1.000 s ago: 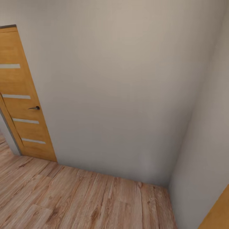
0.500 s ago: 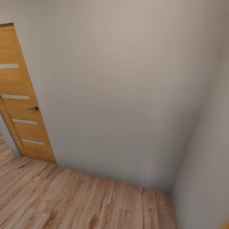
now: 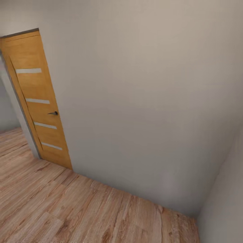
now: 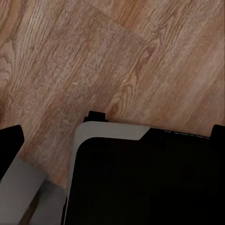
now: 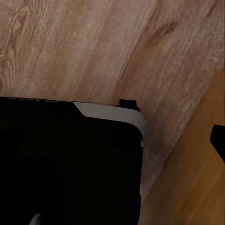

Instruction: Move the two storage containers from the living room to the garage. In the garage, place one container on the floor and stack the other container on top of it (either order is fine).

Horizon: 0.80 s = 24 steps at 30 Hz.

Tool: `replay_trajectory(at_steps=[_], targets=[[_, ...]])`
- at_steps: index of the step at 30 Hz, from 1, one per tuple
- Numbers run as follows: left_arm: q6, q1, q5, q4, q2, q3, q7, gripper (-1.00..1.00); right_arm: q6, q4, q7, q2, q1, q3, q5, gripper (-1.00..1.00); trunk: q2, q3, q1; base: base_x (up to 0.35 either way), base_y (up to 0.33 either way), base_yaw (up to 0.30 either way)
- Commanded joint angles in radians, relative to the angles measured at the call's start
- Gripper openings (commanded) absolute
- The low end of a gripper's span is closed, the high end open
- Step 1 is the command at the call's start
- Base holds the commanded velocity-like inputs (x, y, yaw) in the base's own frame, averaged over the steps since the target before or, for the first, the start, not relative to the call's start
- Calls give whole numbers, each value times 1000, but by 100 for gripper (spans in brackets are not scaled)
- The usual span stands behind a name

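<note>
Against a plain grey-white wall [image 3: 141, 101], the head view looks into a room corner, where a second wall [image 3: 226, 199] meets the first to the far side of the door. An orange-brown wooden door [image 3: 37, 98] with four pale horizontal strips and a small dark handle [image 3: 53, 113] stands shut at the wall's near end, its foot touching the light wood plank floor [image 3: 67, 209] that runs along the wall's base. Past the wall's end, left of the door, more plank flooring and a grey wall show. The left wrist view looks down on the planks, with a black, grey-edged robot body [image 4: 140, 178] beneath the camera. The right wrist view shows the same kind of black body [image 5: 70, 159] over the planks, beside an orange-brown wooden surface [image 5: 197, 178]. Whether either gripper is spread or closed cannot be told from these views, and where the storage containers are cannot be told.
</note>
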Motion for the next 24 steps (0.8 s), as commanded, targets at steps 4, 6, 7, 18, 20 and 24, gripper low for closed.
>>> replay_trajectory(at_steps=[4,6,7,18,20,24], targets=[[-3,-1,9,2,0,0,-5,100,-5,3,8,0,-1,7,-10,100,-2,-2,0,1,0,270],[-3,-1,9,2,0,0,-5,100,-5,3,8,0,-1,7,-10,100,-2,-2,0,0,0,270],[-3,-1,9,2,0,0,-5,100,-5,3,8,0,-1,7,-10,100,-2,-2,0,0,0,270],[-3,-1,9,2,-1,0,-5,100,-5,3,8,0,-1,7,-10,100,-2,-2,0,1,0,270],[-3,-1,8,2,0,0,-5,100,-5,3,8,0,-1,7,-10,100,-2,-2,0,55,0,270],[-3,-1,8,2,0,-2,-6,100,-5,3,8,0,-1,7,-10,100,-2,-2,0,247,0,270]])
